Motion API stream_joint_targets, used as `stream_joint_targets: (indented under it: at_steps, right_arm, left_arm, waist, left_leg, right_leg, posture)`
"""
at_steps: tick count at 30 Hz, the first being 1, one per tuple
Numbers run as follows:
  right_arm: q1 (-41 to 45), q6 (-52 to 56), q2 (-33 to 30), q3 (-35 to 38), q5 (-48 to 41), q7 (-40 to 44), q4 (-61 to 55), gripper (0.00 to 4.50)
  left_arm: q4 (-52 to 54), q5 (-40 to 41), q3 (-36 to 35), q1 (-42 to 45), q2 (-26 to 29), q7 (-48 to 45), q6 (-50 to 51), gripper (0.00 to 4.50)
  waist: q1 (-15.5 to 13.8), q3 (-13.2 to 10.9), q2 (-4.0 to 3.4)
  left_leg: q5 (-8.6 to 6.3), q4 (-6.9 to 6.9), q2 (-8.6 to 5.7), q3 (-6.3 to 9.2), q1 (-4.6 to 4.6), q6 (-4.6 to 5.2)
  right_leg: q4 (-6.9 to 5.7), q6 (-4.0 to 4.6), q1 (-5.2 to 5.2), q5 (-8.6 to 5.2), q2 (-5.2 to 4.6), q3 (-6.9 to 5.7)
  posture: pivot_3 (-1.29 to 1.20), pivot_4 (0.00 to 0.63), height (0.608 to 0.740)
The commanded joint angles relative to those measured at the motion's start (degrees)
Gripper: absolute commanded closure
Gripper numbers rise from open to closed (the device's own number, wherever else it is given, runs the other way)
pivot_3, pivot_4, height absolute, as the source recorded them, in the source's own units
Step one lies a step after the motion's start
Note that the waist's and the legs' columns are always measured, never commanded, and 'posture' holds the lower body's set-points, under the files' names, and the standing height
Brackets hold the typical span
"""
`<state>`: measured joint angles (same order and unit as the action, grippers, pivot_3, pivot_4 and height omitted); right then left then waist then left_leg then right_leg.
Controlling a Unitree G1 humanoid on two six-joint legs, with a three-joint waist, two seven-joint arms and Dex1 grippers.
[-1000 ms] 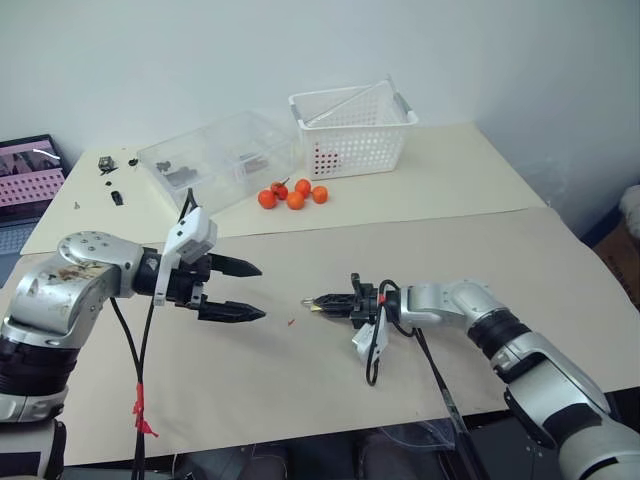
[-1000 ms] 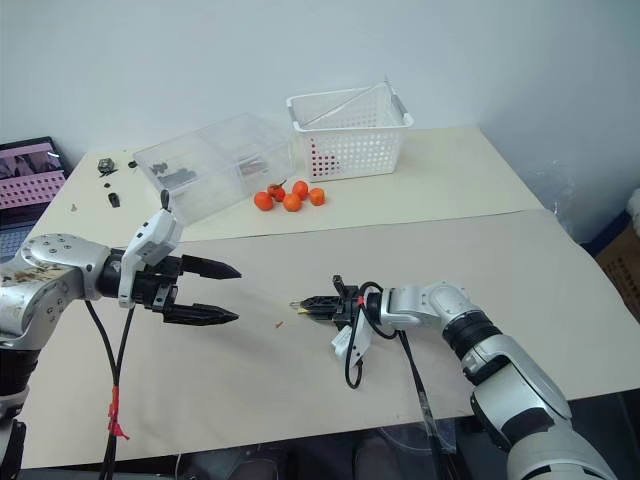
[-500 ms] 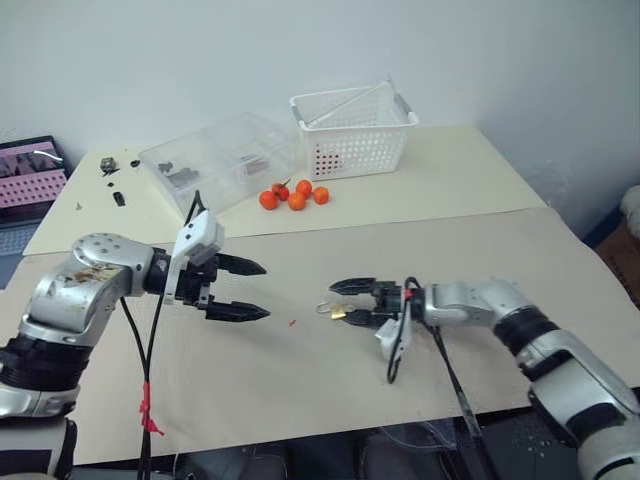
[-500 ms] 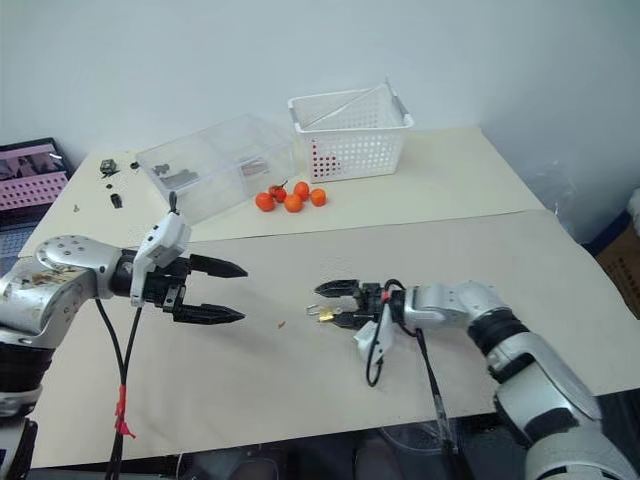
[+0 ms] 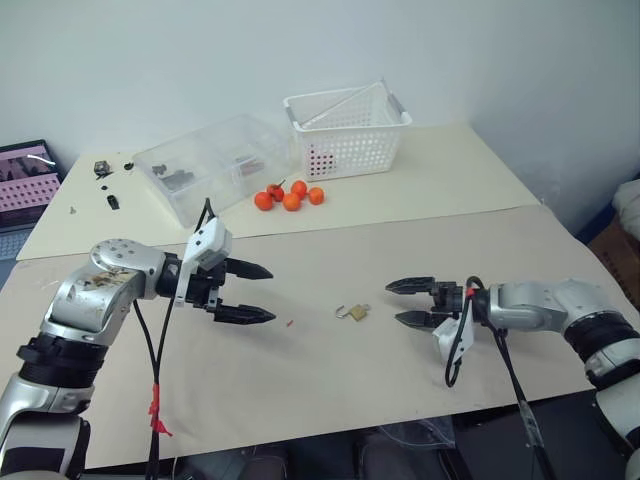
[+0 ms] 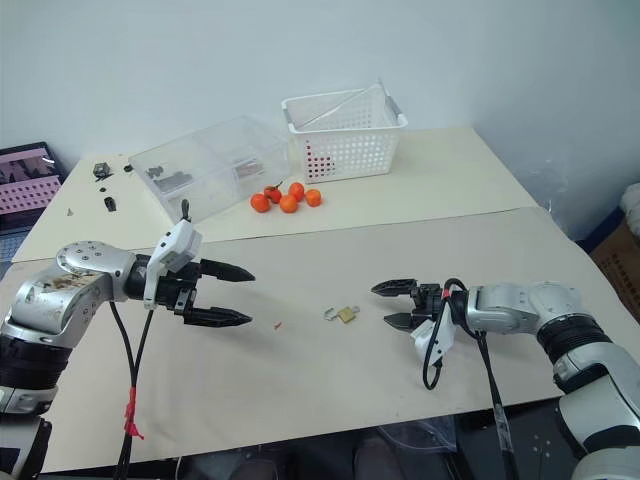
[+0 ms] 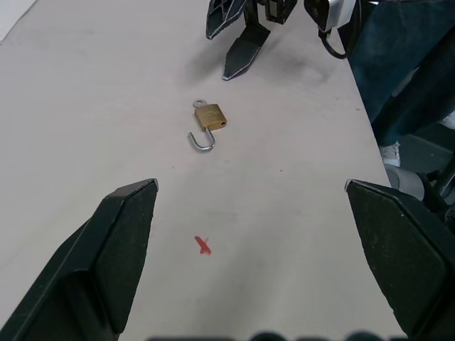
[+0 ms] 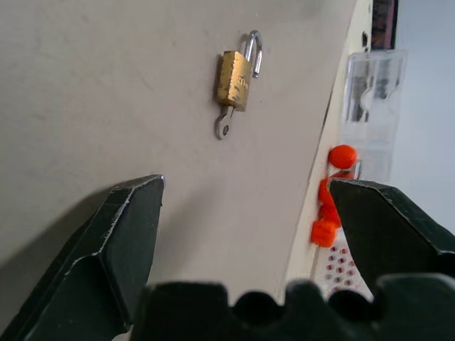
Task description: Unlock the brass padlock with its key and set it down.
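So the brass padlock (image 5: 357,312) is lying flat on the beige table (image 5: 330,400) now, between the two arms, with its silver shackle (image 7: 202,143) swung open and the key (image 8: 223,127) sticking out of the bottom. A second ago I was still pinching it in the right gripper (image 5: 412,303); since then the fingers have sprung wide apart and the arm has been sliding off to my right, so the lock is sitting on its own, clear of both hands. To me that's looking like the job is basically done: unlocked and set down. Right gripper is spread fully open, holding nothing and touching nothing, just hanging beside the lock with a clear gap. Left gripper (image 5: 248,293) is also spread wide and empty, hovering over the table on the other side and pointing toward the lock, near a little red mark (image 7: 203,246). Farther back I'm seeing the orange fruits (image 5: 290,196), the clear plastic box (image 5: 215,160) and the white basket (image 5: 345,130), all well away from the action.
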<state>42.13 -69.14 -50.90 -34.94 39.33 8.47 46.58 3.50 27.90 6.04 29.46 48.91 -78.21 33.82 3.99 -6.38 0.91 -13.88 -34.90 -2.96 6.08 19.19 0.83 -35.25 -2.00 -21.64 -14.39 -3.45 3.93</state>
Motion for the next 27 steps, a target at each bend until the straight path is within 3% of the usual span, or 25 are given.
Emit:
stream_joint_targets:
  at_steps: [1,3,5,9,15,21,27]
  right_arm:
    - [-6.4,28.6,4.1,6.1,-44.5,38.2,-8.8,0.01]
    - [-7.8,52.2,4.1,9.1,-59.4,52.3,-19.3,0.01]
    - [-8.4,71.3,2.2,11.3,-70.5,59.9,-29.3,0.01]
    - [-7.4,89.6,-1.1,16.3,-79.9,64.8,-42.4,0.01]
    - [-8.2,98.0,-5.0,23.0,-79.1,64.2,-53.1,0.01]
    - [-16.6,97.1,-6.8,31.5,-74.9,59.4,-51.2,0.01]
    - [-23.4,94.0,-4.8,37.1,-71.6,56.0,-48.8,0.01]
  left_arm:
    - [-0.4,0.6,-2.8,1.5,-0.4,0.6,-1.6,0.0]
    - [-0.7,0.4,-4.1,0.7,-1.2,1.4,-4.4,0.0]
    - [-0.5,0.2,-5.5,-0.3,-2.1,2.4,-6.9,0.0]
    - [-0.2,-0.7,-8.1,-3.8,-0.7,2.6,-11.1,0.0]
    - [5.5,2.9,-15.2,-7.7,0.6,9.0,-4.7,0.0]
    - [13.5,7.3,-22.8,-14.0,1.1,15.6,1.7,0.0]
    - [13.9,5.8,-20.0,-13.5,-2.2,20.6,0.5,0.0]
  waist:
    - [0.0,-0.1,0.15]
    - [0.1,-0.2,-0.13]
    - [0.0,-0.3,-0.53]
    - [-0.7,-0.4,-0.7]
    - [-2.1,-0.4,-0.7]
    - [-3.4,-0.3,-0.66]
    - [-3.9,-0.4,-0.69]
  left_leg:
    - [-0.12,-0.02,0.16,0.04,-0.1,0.2]
    - [-0.36,-0.28,0.48,0.27,-0.03,0.59]
    - [-0.36,-0.42,0.42,0.34,-0.05,0.59]
    - [-0.38,-0.34,0.47,0.37,0.14,0.6]
    - [-0.37,-0.19,0.7,0.34,0.69,0.57]
    - [-0.38,-0.19,0.64,0.2,0.76,0.5]
    - [-0.42,-0.28,0.58,0.04,0.75,0.37]
  right_leg:
    - [0.19,0.03,0.37,0.02,0.02,-0.07]
    - [0.17,0.17,0.82,0.13,0.08,-0.07]
    - [0.28,0.05,0.6,0.29,-0.04,0.07]
    - [0.27,0.0,0.21,0.32,0.01,0.06]
    - [0.12,0.04,-0.69,0.36,0.12,-0.09]
    - [0.3,0.07,-0.64,0.48,0.02,-0.09]
    - [0.3,0.08,-0.6,0.59,-0.05,-0.06]
  posture:
    - [0.0,0.15,0.74]
    - [0.0,0.15,0.74]
    - [0.0,0.15,0.74]
    - [0.0,0.15,0.74]
    - [0.0,0.15,0.74]
    - [0.0,0.15,0.74]
    - [0.0,0.15,0.74]
